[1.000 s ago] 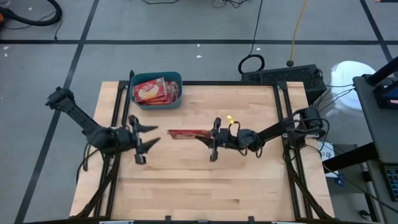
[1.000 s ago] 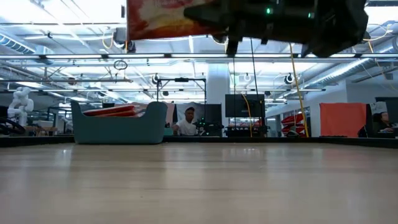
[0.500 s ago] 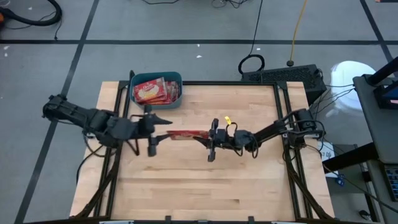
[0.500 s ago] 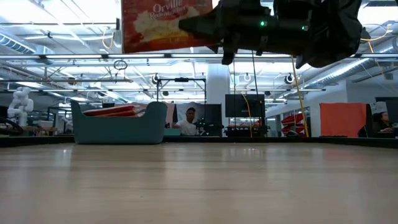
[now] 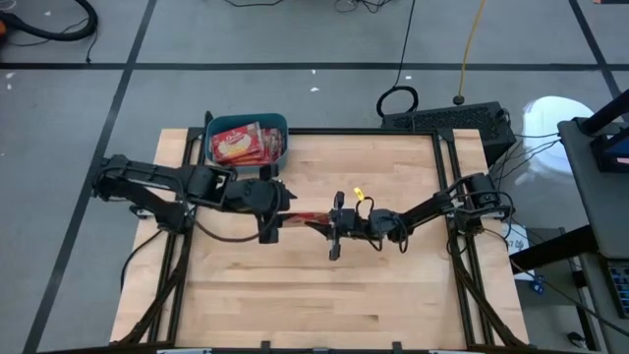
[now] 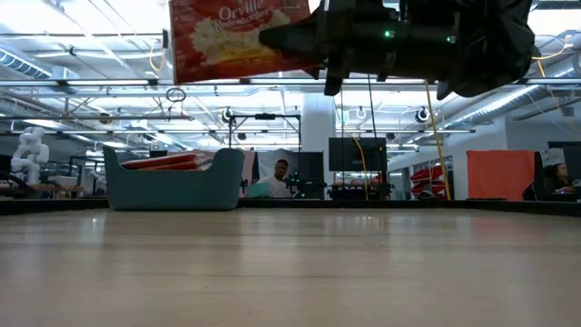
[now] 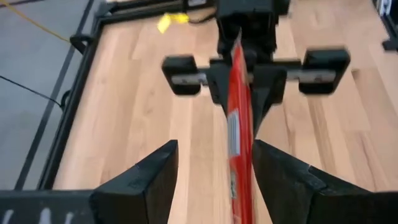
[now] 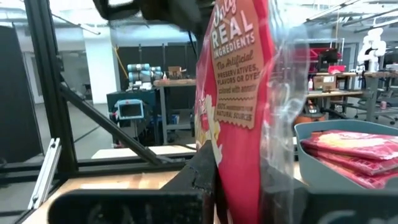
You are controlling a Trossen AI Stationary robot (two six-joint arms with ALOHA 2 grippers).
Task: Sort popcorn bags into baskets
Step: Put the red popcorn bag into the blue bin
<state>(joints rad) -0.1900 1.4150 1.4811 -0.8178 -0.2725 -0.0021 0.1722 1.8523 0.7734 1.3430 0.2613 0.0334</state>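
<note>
A: What's printed on the popcorn bag (image 6: 238, 38)?
B: "Orville" on front; "REAL INGREDIENTS" on the side.
A: Where is it?
B: Midair, over mid-table. Right gripper (image 5: 325, 220) clamps it; left gripper (image 5: 280, 201), fingers apart, straddles its other end. The basket (image 5: 248, 144) sits at the far edge.

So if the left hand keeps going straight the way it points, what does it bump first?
Probably the right hand. The red popcorn bag it holds already sits between the open left hand's fingers, edge on.
</note>
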